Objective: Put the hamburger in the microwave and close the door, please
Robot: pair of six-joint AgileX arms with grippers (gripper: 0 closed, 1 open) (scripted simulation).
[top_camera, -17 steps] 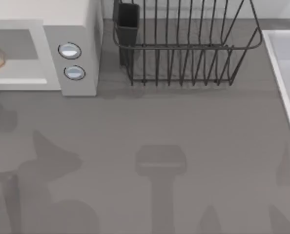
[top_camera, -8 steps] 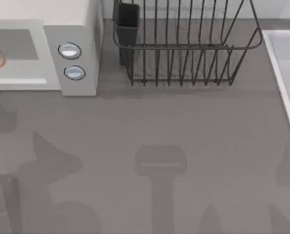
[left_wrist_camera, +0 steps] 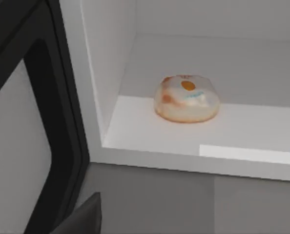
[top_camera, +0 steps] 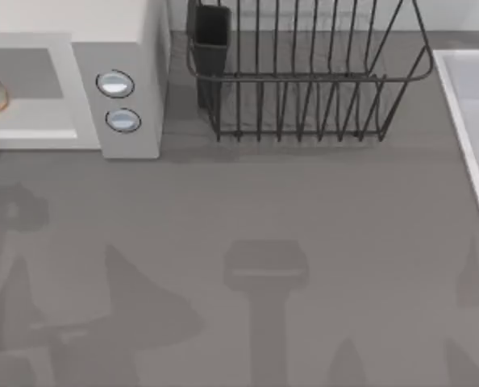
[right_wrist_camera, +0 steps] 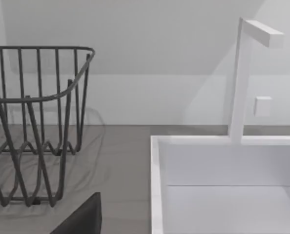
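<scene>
Dark finger tip [left_wrist_camera: 81,217] of left gripper, near open dark-framed door [left_wrist_camera: 47,126]; grip state can't tell. Round cream-tan hamburger [left_wrist_camera: 186,98] inside white boxy microwave [top_camera: 118,48] w/ grey cavity, at table's left. Right arm parked near white sink [right_wrist_camera: 223,185].

Cream-tan hamburger [left_wrist_camera: 186,99], white microwave [top_camera: 131,48]
</scene>
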